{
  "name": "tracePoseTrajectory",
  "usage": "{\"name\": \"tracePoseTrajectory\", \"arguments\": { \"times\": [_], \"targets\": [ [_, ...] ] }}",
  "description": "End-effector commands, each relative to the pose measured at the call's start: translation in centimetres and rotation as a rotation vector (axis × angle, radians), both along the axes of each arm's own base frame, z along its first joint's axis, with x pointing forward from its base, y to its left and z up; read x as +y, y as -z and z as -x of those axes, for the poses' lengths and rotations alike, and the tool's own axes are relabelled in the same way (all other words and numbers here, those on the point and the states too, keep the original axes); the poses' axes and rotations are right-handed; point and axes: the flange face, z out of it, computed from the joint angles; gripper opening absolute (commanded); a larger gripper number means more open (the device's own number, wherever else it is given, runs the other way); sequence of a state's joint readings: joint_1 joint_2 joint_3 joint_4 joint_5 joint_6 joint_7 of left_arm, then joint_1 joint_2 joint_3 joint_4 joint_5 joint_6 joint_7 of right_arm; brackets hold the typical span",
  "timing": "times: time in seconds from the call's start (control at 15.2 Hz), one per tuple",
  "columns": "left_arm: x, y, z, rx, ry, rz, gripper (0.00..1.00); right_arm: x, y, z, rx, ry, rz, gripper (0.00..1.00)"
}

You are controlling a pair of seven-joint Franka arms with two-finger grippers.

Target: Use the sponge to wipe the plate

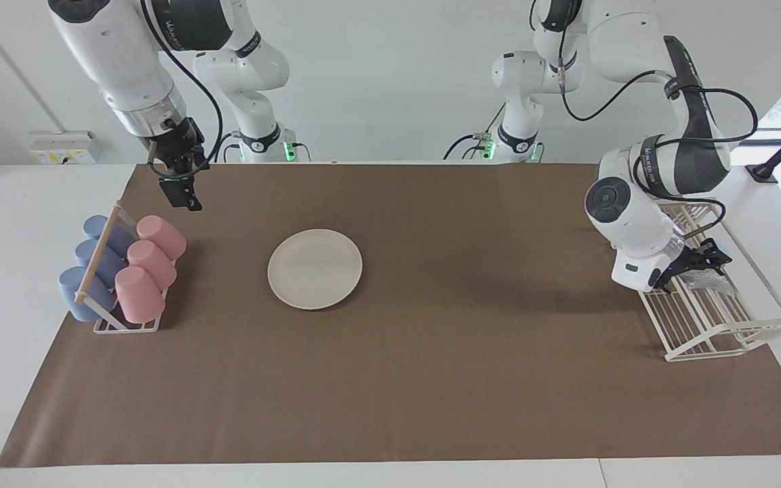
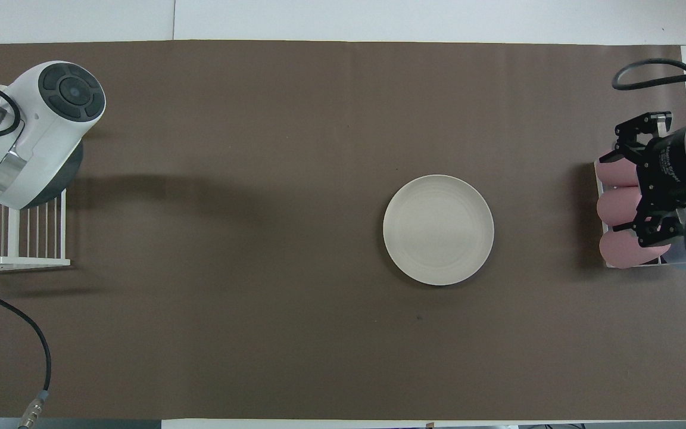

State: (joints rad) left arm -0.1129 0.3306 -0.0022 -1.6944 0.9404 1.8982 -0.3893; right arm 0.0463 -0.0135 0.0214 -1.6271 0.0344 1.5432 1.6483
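The cream-white plate lies flat on the brown mat, toward the right arm's end; it also shows in the overhead view. The silvery-grey sponge lies in the white wire rack at the left arm's end. My left gripper is above that rack, right over the sponge; whether it touches the sponge does not show. In the overhead view the left arm's wrist hides both. My right gripper hangs open and empty over the cup rack's edge, also seen from overhead.
A wire holder with three pink cups and three blue cups lying on their sides stands at the right arm's end. The brown mat covers most of the table. The wire rack shows partly under the left arm.
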Motion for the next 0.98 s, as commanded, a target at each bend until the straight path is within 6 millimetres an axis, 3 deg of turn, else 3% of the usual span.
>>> {"name": "tracePoseTrajectory", "arguments": {
  "times": [0.0,0.13,0.33,0.46,0.72,0.79,0.85,0.92],
  "targets": [
    [0.7,1.0,0.3,-0.026,-0.018,-0.003,1.0,1.1,-0.1,0.8,-0.015,0.02,-0.025,1.0],
    [0.7,1.4,0.6,-0.037,-0.037,-0.001,1.0,1.3,-0.3,0.7,-0.022,0.016,-0.027,1.0],
    [0.8,1.5,0.7,-0.037,-0.043,-0.001,0.81,1.7,-0.4,0.8,-0.024,0.005,-0.026,1.0],
    [1.0,1.5,0.8,-0.046,-0.057,-0.001,0.74,2.1,-0.6,0.6,-0.035,-0.002,-0.028,1.0],
    [1.0,1.4,0.8,-0.048,-0.065,-0.004,0.31,2.5,-0.6,0.7,-0.034,-0.008,-0.031,1.0],
    [1.0,1.4,0.8,-0.053,-0.067,-0.002,0.2,4.1,-0.6,1.0,-0.03,-0.036,-0.032,1.0],
    [1.0,1.3,0.7,-0.057,-0.068,-0.002,0.09,6.9,-0.7,1.6,-0.028,-0.092,-0.036,1.0],
    [1.0,1.3,0.7,-0.057,-0.068,-0.002,0.0,8.0,-0.8,1.8,-0.032,-0.111,-0.037,1.0]
  ]
}}
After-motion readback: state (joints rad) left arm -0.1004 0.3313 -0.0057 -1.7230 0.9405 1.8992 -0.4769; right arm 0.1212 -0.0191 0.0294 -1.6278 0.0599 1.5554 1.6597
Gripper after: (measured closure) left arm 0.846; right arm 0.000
